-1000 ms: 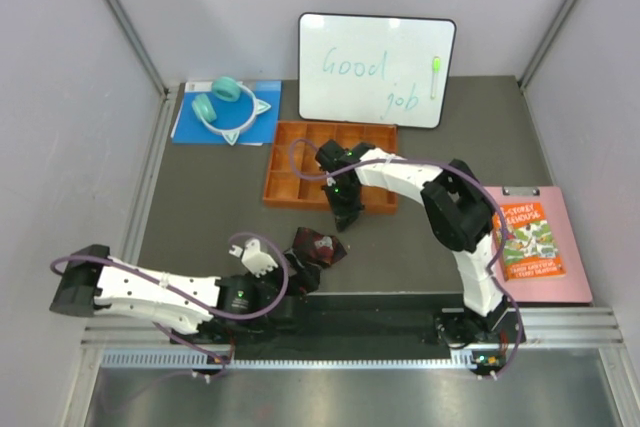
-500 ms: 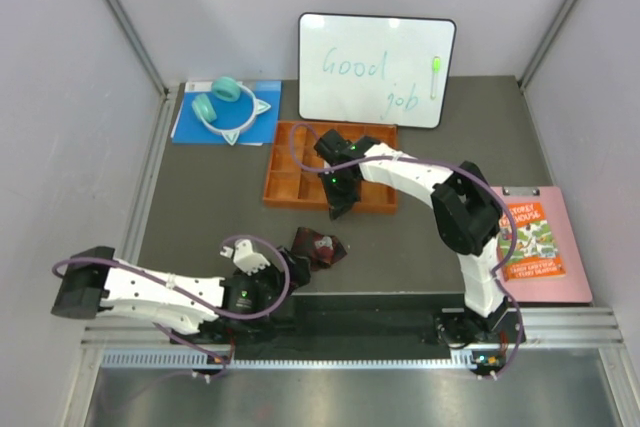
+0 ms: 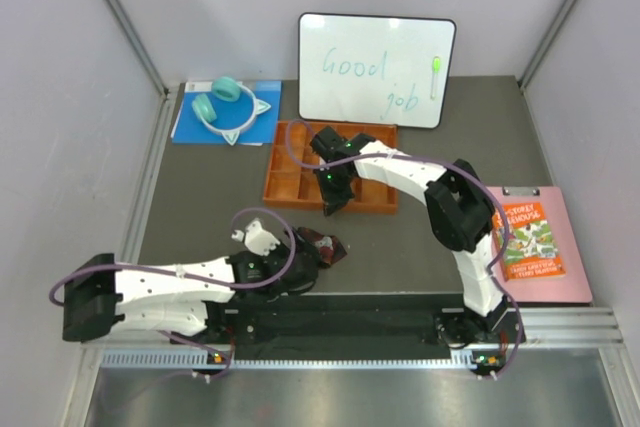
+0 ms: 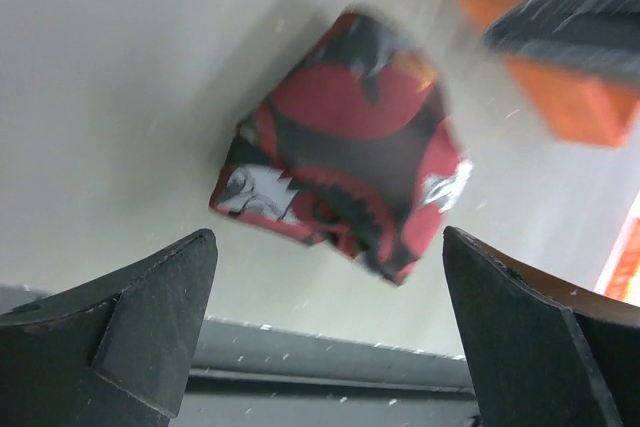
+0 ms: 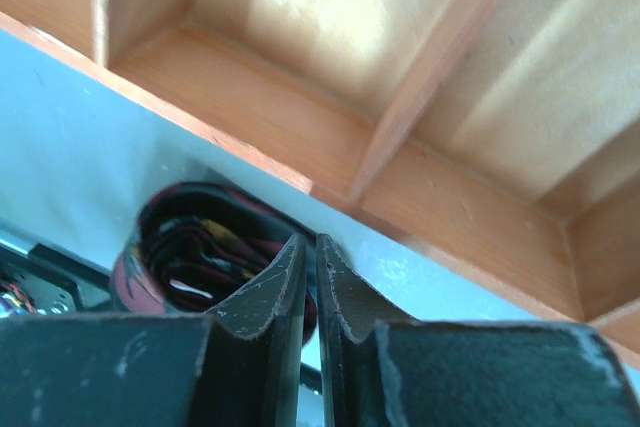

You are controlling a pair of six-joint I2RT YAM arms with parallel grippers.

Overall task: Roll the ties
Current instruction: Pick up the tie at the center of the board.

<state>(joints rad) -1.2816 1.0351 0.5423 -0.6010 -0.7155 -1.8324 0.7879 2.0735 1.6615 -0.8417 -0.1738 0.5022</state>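
A rolled tie (image 3: pixel 325 246), dark red with a black pattern, lies on the grey table near the front edge. In the left wrist view the tie (image 4: pixel 340 182) sits just beyond my open left gripper (image 4: pixel 328 239), apart from both fingers. From above, the left gripper (image 3: pixel 305 259) is right beside the coil on its left. My right gripper (image 3: pixel 331 206) hangs at the front rim of the orange tray (image 3: pixel 290 192), shut with nothing between its fingers (image 5: pixel 310 247). In the right wrist view the tie (image 5: pixel 185 242) shows below and behind those fingers.
A whiteboard (image 3: pixel 376 70) leans at the back. Teal headphones (image 3: pixel 228 107) lie on a blue sheet at the back left. A book (image 3: pixel 530 239) rests on a pink clipboard (image 3: pixel 572 282) at the right. The tray's compartments (image 5: pixel 300 37) look empty in the right wrist view.
The right gripper has shifted a little at the tray's front rim. The left arm has moved slightly forward, keeping its open gripper beside the tie.
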